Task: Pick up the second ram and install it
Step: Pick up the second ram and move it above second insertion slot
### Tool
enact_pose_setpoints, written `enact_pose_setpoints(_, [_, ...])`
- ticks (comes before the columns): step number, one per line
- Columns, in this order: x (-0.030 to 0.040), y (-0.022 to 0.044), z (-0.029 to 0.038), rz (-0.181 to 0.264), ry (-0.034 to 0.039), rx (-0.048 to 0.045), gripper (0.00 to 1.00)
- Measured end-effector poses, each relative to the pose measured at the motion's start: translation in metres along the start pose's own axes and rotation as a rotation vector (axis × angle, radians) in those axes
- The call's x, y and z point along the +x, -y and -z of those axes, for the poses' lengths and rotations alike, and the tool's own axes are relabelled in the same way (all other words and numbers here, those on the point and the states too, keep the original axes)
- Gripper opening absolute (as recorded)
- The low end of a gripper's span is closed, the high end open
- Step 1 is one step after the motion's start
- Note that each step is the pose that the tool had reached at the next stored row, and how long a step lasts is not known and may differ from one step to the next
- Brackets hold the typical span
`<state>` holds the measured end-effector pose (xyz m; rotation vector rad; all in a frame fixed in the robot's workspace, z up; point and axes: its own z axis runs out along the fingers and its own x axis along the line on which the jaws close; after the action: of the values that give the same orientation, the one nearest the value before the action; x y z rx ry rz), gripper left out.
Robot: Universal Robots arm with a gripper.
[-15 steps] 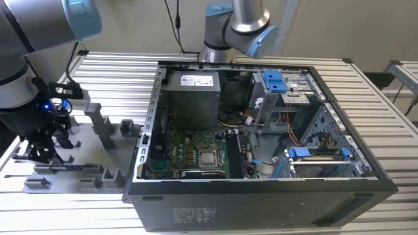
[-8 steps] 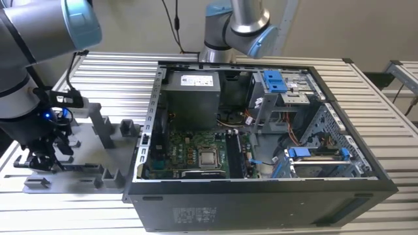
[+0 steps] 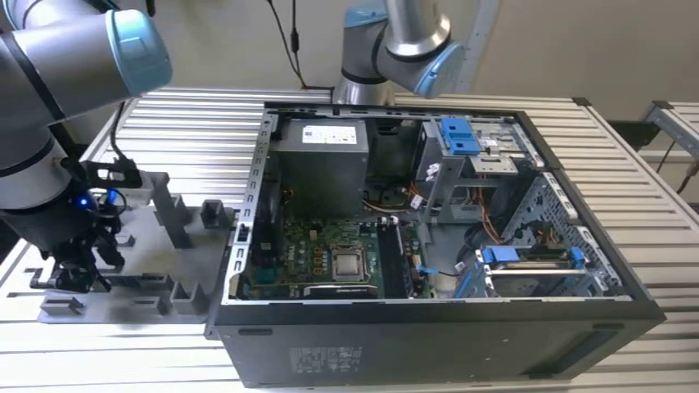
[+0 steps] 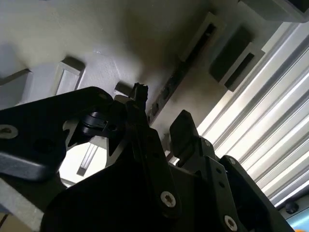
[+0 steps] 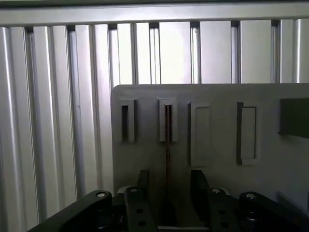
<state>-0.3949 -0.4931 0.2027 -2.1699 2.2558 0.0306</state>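
Grey tray [image 5: 222,135] | second ram [image 5: 167,130] slotted upright | between spread gripper [image 5: 170,176] fingers [image 5: 143,191]

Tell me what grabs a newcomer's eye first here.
The open black computer tower case lies on its side mid-frame in the exterior view, green motherboard exposed. At the exterior view's left, the arm's black pincer is down over the grey plastic slotted holder tray. In the first wrist view its open fingers straddle the thin dark memory stick standing edge-on in a tray slot, apart from it on both sides.
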Motion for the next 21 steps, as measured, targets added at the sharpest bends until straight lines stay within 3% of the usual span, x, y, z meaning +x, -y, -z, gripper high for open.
enact_pose_setpoints(8, [0.0006, -0.0014, -0.0064, 0.029, 0.0000, 0.0031, 0.48])
enact_pose_setpoints(16, [0.0006, -0.0013, -0.0069, 0.029, 0.0002, 0.0032, 0.48])
enact_pose_setpoints(19, [0.0006, -0.0013, -0.0069, 0.029, 0.0001, 0.0032, 0.39])
enact_pose_setpoints(21, [0.0006, -0.0013, -0.0069, 0.029, 0.0001, 0.0031, 0.27])
